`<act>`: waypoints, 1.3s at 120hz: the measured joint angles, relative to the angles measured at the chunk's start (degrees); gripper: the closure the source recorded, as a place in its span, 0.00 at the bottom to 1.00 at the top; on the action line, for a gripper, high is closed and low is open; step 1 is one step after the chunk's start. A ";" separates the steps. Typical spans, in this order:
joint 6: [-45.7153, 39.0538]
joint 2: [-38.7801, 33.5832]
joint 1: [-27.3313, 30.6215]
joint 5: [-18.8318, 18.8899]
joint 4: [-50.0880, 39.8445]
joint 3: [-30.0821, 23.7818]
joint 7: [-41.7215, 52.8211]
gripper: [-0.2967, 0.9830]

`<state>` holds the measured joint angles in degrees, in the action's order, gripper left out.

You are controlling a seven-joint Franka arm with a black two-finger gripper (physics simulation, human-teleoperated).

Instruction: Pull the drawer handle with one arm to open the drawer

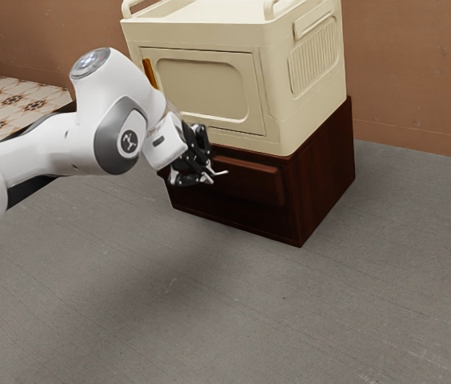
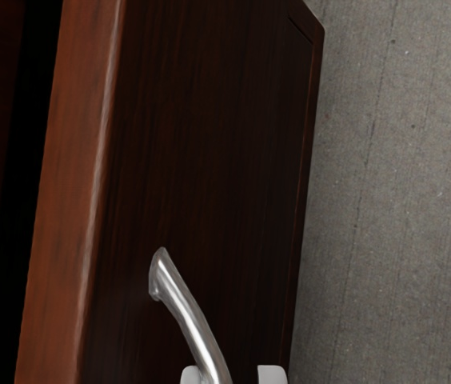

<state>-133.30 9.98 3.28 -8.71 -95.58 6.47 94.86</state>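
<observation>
Wide open room over the grey floor (image 1: 233, 312) in front of and beside the dark brown wooden cabinet (image 1: 325, 176). Overhead approach blocked by the cream boxy cabinet (image 1: 305, 104) on top. Curved silver metal handle (image 2: 185, 316) juts from the reddish-brown wooden drawer front (image 2: 217, 144), in the way at the tool (image 1: 208, 166). Dark narrow gap behind drawer front's edge.

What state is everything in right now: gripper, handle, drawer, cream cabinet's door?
Gripper: open, fingertips on either side of the handle, a gap showing on one side.
Handle: between the fingertips, not clamped.
Drawer: appears slightly open; its front stands proud of the wooden cabinet, with a dark gap behind its edge.
Cream cabinet's door: shut.
</observation>
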 joint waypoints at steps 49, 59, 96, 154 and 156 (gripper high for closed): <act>2.32 -1.37 0.20 0.00 -1.00 0.11 0.25 0.83; 2.99 -1.64 0.23 0.05 -1.06 0.14 0.33 0.84; 6.94 -2.40 0.01 0.84 -0.62 0.51 0.69 0.84; 14.57 -3.96 -0.96 1.70 -0.13 1.92 2.00 0.83; 14.90 -4.03 -0.95 1.75 -0.03 1.92 2.03 0.83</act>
<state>-118.40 5.95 2.33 -6.97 -95.61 8.39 96.89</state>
